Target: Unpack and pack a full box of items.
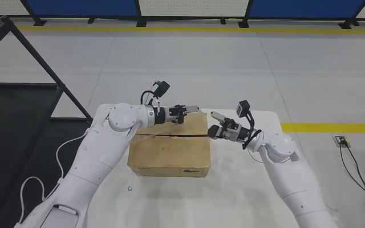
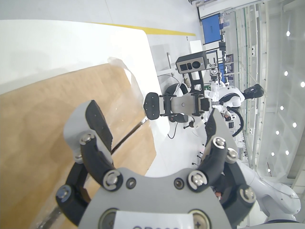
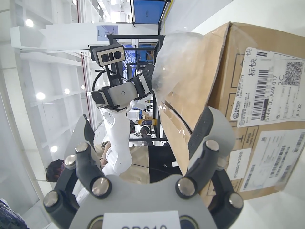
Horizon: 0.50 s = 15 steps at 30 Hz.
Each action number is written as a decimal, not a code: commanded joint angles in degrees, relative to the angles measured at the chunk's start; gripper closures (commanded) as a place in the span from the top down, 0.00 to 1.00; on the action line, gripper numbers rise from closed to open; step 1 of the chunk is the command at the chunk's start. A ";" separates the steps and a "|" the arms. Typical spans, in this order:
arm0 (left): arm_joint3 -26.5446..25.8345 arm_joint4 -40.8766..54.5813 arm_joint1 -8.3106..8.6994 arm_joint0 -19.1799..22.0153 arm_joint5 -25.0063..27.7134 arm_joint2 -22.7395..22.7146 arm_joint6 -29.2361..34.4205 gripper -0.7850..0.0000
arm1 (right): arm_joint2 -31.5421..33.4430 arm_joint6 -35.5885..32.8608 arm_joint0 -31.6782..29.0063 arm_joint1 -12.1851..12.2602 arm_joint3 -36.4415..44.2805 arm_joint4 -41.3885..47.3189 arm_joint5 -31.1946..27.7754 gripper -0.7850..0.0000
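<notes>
— Left gripper (image 1: 194, 108): clenched or released?
— Released. Hung with both fingers spread wide, clasped nothing, just above the top of the cardboard box (image 1: 171, 154), at its far right corner.
— And opposite?
— Right gripper (image 1: 213, 124): released too, fingers apart, clasped nothing. Hovered just beside the box's right side, near that same far corner, and faced the left gripper across it.
— Whereabouts of the box?
— Stood on the white desk (image 1: 239, 188), roughly midway between the left and right edges and toward the far edge. Lay closed, flaps down, with a dark seam (image 1: 171, 135) running left to right across the top.
— Anything loose on it?
— Clear tape (image 3: 171, 67), crumpled and lifted off the cardboard at the far right corner. Sat close to the left gripper's fingers; could not tell whether touching. Also bore printed labels (image 3: 269, 91), stuck flat on the right side, the one facing the right gripper.
— Anything else on the desk?
— Small dark loop (image 1: 130, 188), near the box's near left corner but apart from it. Too small to tell more.
</notes>
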State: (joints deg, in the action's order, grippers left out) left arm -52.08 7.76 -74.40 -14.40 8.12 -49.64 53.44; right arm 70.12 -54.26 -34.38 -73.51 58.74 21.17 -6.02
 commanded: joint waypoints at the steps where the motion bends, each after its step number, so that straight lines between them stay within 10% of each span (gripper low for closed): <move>1: -0.68 -0.27 -0.04 -0.34 -0.36 0.09 -0.02 1.00 | 0.20 -0.05 -0.20 0.09 0.14 0.18 -0.10 1.00; 15: -4.46 -1.00 -0.08 -2.27 -0.45 -0.46 0.90 1.00 | 1.23 -0.41 -1.67 0.64 1.32 1.67 -1.00 1.00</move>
State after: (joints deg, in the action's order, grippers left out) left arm -56.24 6.74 -74.54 -16.50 7.63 -49.93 54.29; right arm 71.32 -54.60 -36.01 -72.89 59.95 22.67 -6.94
